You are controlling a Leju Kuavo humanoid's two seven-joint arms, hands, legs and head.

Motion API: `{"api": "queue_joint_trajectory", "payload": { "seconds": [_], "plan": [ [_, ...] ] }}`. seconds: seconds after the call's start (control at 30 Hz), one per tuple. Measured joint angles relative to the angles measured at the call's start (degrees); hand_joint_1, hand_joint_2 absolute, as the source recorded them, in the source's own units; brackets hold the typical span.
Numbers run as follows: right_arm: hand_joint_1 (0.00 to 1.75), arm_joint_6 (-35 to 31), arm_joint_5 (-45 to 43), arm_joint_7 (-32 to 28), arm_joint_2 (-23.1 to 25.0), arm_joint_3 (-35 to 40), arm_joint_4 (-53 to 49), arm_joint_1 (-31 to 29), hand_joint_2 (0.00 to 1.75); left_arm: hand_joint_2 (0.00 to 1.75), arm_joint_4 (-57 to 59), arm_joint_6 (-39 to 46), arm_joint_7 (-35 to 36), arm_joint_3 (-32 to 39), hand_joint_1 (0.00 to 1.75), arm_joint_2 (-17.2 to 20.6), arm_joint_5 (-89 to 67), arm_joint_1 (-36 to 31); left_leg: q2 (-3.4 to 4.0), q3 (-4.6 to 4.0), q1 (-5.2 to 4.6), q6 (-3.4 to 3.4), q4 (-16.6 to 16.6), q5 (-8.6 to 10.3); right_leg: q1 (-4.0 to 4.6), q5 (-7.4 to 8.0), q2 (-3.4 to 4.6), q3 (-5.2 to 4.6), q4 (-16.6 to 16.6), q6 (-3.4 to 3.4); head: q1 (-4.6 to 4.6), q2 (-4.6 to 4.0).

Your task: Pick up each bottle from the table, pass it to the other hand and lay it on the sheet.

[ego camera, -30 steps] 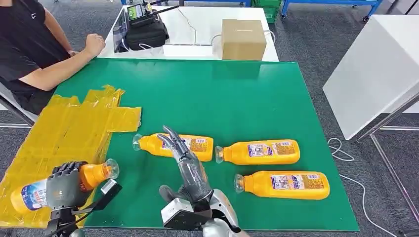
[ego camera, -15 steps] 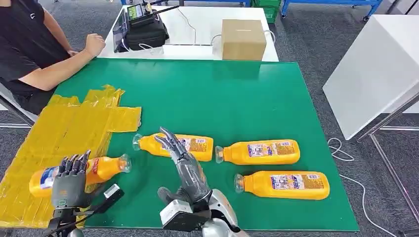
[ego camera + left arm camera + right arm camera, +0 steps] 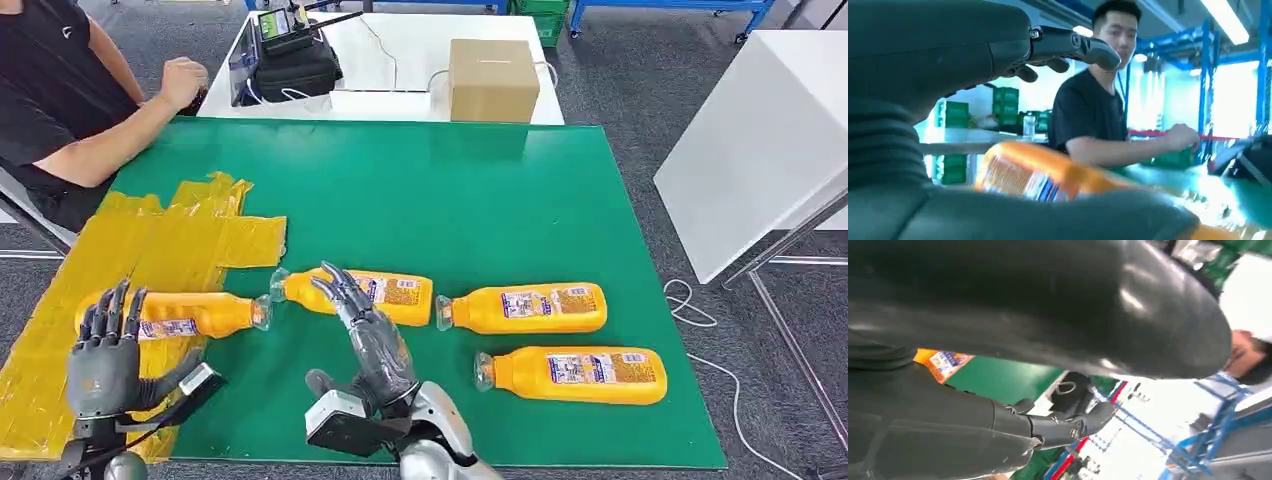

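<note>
While the left hand (image 3: 103, 362) hangs with fingers spread and empty, the laid bottle (image 3: 190, 313) rests on the yellow sheet (image 3: 120, 250) at its 12 o'clock. Bring the right hand (image 3: 365, 325), fingers apart, squarely over the nearest bottle (image 3: 395, 296) at 1 o'clock; grip its body, not its neck.

I see the left hand (image 3: 100, 365) covering the near end of the bottle (image 3: 190, 313) on the sheet (image 3: 150, 250) | labels too small for me to read | left wrist view: bottle blurred | person (image 3: 60, 90) cut by the frame edge
</note>
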Motion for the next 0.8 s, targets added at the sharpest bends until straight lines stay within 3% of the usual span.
{"api": "queue_joint_trajectory", "payload": {
  "seconds": [0.07,0.17,0.3,0.4,0.5,0.67,0.8],
  "plan": [
    [0.00,-2.83,1.43,1.34,0.64,0.11,2.22,-1.06,1.75,0.00,-0.51,0.02,-8.24,4.63,0.00,-2.36,6.39,-1.78,0.01,0.00,0.00,0.00,0.00,0.00,-0.01,0.00,0.00,0.02,0.00,0.00,0.00,0.00],
    [0.00,-5.63,3.40,3.44,1.45,0.13,4.91,-2.23,1.75,0.00,-1.25,0.02,-10.98,7.97,0.00,-4.43,15.95,-2.88,0.00,0.01,-0.01,0.00,0.01,0.00,-0.01,0.01,0.00,0.01,0.00,0.01,0.00,0.00],
    [0.00,-11.90,11.14,12.01,2.45,-0.40,9.41,-4.40,1.75,0.00,-7.79,-1.34,-11.39,-0.77,0.00,-4.28,58.38,0.78,0.02,0.00,-0.01,0.00,0.02,0.00,-0.01,0.01,0.02,-0.03,0.00,0.01,-0.04,0.00],
    [0.00,-12.36,13.30,13.27,3.30,-1.64,12.45,-5.92,1.75,0.00,-14.70,-3.13,-11.76,-8.89,0.00,-4.43,82.33,4.41,-0.13,0.00,-0.01,0.00,0.02,0.00,-0.01,-0.02,-0.03,0.00,0.00,0.00,-0.02,0.00],
    [0.00,-12.51,13.73,13.34,3.70,-2.38,14.04,-6.31,1.75,0.00,-18.34,-3.92,-11.76,-12.69,0.00,-4.80,79.97,6.46,-0.13,-0.05,-0.01,0.00,0.02,0.00,-0.01,-0.02,-0.02,0.00,0.00,0.00,0.00,0.00],
    [0.00,-12.18,20.80,20.99,4.75,-3.54,19.00,-9.20,1.75,0.00,-25.45,-14.30,-11.74,-15.77,0.00,-5.35,74.03,8.26,-0.10,-0.04,-0.01,0.00,0.02,0.01,-0.01,0.03,-0.02,-0.02,0.00,0.00,-0.04,0.00],
    [0.00,-10.24,21.97,23.68,5.18,-4.37,22.28,-12.11,1.75,0.00,-30.47,-14.91,-11.76,-18.24,0.00,-6.40,73.70,9.34,-0.12,-0.04,0.00,0.04,0.02,0.07,-0.01,0.04,-0.02,0.00,0.00,0.01,-0.02,0.00]
  ]
}}
